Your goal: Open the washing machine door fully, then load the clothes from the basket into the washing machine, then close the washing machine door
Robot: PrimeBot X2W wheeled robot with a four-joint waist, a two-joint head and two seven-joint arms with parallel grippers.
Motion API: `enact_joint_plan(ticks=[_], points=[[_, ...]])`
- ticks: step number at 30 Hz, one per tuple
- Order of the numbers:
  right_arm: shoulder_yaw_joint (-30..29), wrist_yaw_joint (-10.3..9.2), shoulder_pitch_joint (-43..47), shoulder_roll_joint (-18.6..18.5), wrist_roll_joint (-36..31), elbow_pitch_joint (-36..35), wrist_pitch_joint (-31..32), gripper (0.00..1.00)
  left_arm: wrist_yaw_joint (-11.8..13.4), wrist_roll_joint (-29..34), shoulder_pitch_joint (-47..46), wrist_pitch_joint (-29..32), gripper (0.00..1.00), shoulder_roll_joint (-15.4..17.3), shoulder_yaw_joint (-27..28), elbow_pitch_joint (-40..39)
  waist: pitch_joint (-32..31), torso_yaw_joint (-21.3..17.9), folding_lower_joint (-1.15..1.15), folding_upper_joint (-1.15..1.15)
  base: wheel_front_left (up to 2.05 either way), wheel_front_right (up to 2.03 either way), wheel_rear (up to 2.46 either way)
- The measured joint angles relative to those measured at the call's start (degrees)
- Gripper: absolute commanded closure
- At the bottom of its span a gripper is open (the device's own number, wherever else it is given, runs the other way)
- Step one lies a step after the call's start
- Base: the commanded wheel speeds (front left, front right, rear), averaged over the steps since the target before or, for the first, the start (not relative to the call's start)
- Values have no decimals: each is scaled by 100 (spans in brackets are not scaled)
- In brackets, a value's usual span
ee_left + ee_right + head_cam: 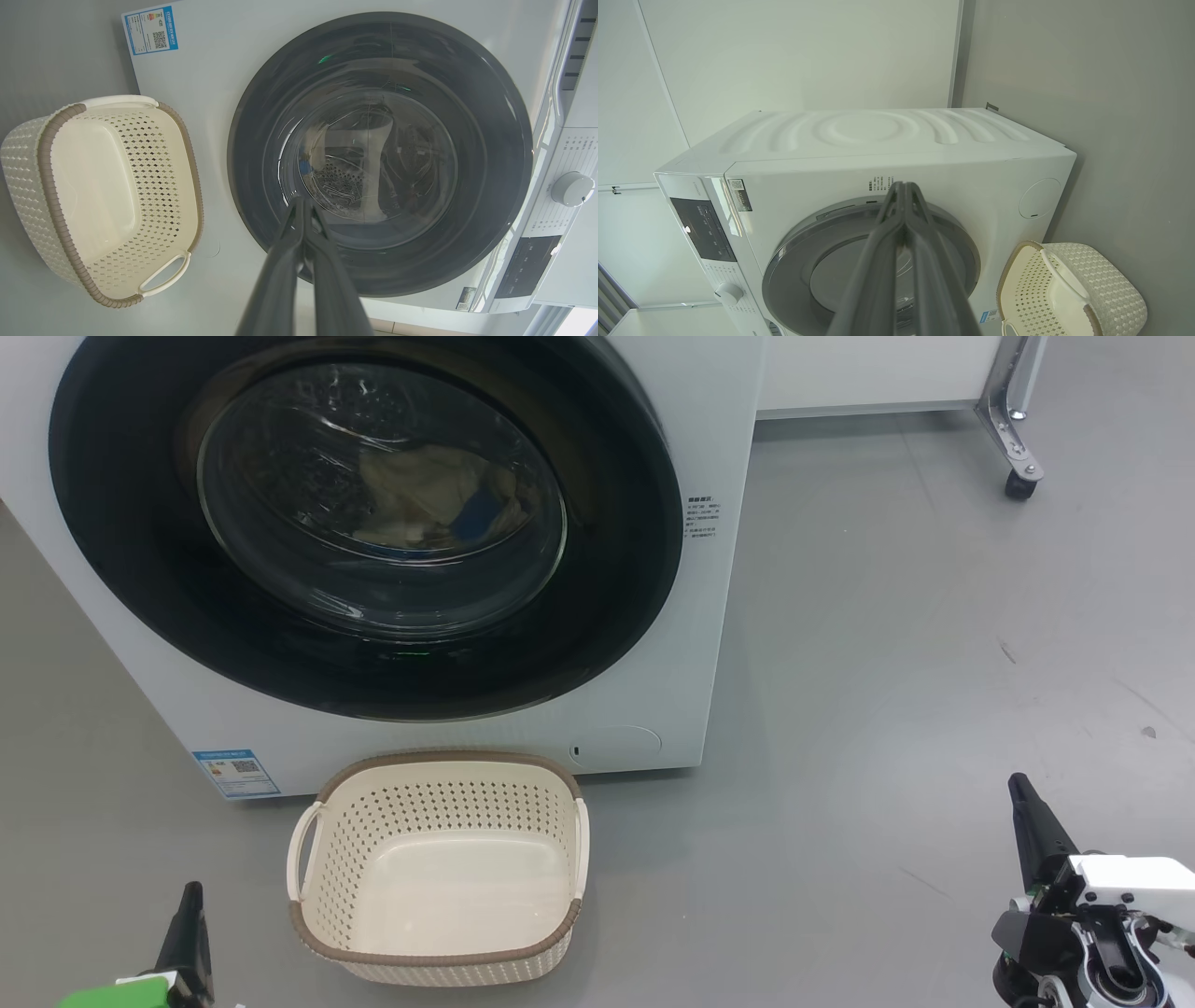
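My left pincer and right pincer are both pressed narrow with nothing in them, hanging low either side of the basket, I judge because the work looks done: the door sits closed, flush on the washer, and the clothes lie in the drum behind its glass. The basket stands empty on the floor just before the washer, near a blue label; a wheeled metal leg stands well off to my right, so nothing seems to block either arm

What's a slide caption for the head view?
Door shut, clothes in washer, basket empty; left gripper and right gripper shut, touching nothing.
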Motion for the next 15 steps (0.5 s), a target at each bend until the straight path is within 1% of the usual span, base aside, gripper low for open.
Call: enact_joint_plan(ticks=[15], points=[[-9, 0, -13, 3, -1, 7, 5, 100, 0, -1, 0, -7, 100, 0, -1, -2, 0, 0, 0, 0, 0, 0, 0]])
